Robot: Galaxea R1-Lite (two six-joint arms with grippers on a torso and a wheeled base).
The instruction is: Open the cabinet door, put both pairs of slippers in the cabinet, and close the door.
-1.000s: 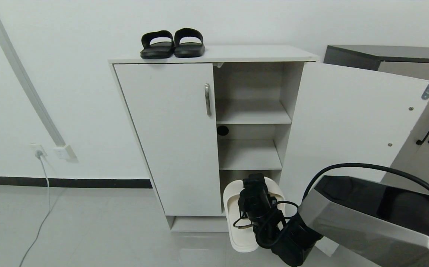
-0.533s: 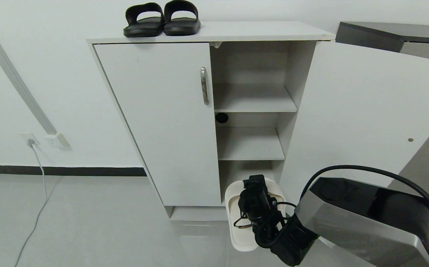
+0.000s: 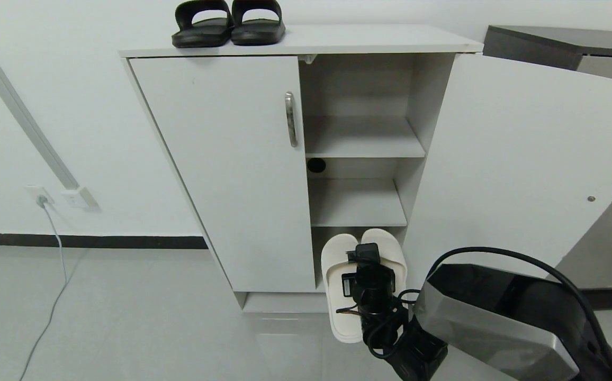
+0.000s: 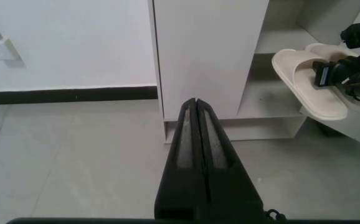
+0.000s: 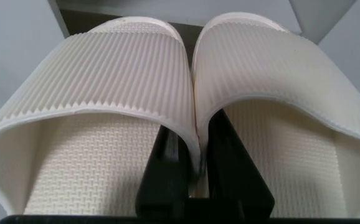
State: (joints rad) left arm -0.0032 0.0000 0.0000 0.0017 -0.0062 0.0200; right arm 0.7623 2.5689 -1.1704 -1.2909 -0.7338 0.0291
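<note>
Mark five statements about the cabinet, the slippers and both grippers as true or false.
1. The black slippers sit on top of the cabinet. True.
2. The left door stands open. False: it is shut; the right door is the open one.
3. The right gripper is shut on the white slippers, pinching their inner edges together. True.
4. The white slippers lie on the middle shelf. False: they are held at the mouth of the bottom compartment.
5. The left gripper is open. False: it is shut and holds nothing.
</note>
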